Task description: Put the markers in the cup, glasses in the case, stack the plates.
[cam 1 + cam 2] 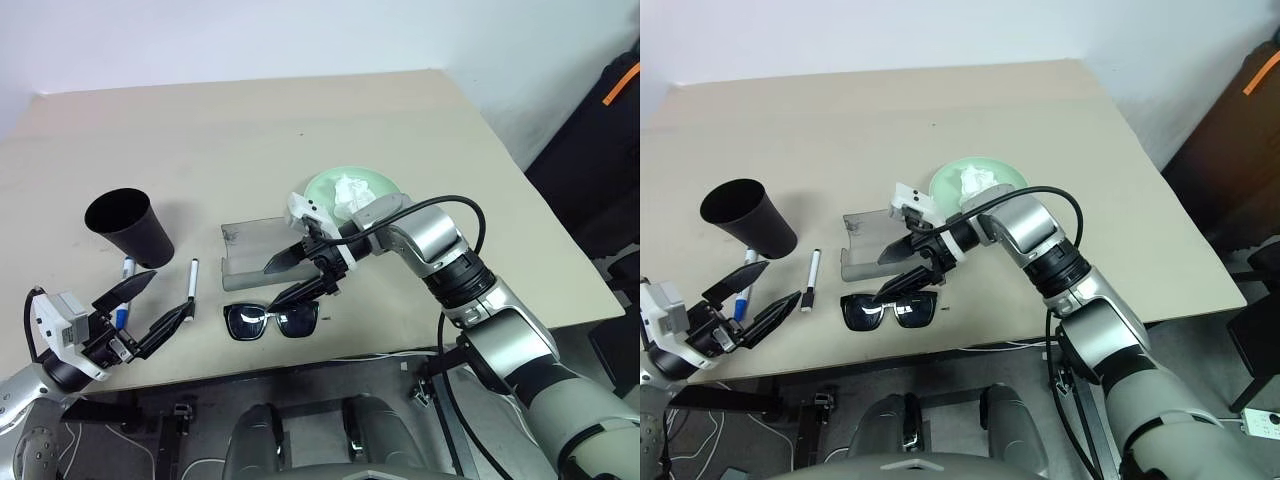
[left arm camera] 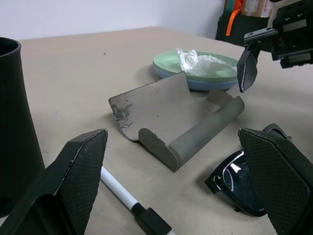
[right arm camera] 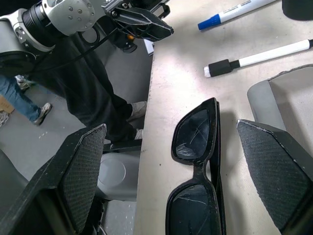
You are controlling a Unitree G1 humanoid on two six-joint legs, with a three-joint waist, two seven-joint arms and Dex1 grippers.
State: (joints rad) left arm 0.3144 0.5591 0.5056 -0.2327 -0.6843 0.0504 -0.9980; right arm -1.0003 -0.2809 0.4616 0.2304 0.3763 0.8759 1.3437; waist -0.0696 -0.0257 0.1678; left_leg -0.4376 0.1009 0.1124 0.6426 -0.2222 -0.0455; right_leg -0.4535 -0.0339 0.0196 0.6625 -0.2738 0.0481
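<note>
The black cup [image 1: 128, 225] stands upright at the left of the table. Two markers lie beside it, the blue-capped one [image 1: 123, 290] close to the cup and the black-capped one [image 1: 191, 288] further right. My left gripper [image 1: 172, 290] is open at the near table edge, its fingers on either side of the markers' near ends. The grey case [image 1: 250, 258] lies open in the middle, and the black glasses [image 1: 272, 321] rest folded just in front of it. Hovering over the case's near end and the glasses, my right gripper [image 1: 270, 285] is open and holds nothing. The mint green plate [image 2: 166, 61] sits on the light blue plate [image 2: 205, 84].
A crumpled white tissue [image 1: 352, 192] lies on the green plate. The near table edge [image 1: 330, 355] runs just in front of the glasses. A dark bag [image 1: 610, 140] stands off the table's right side.
</note>
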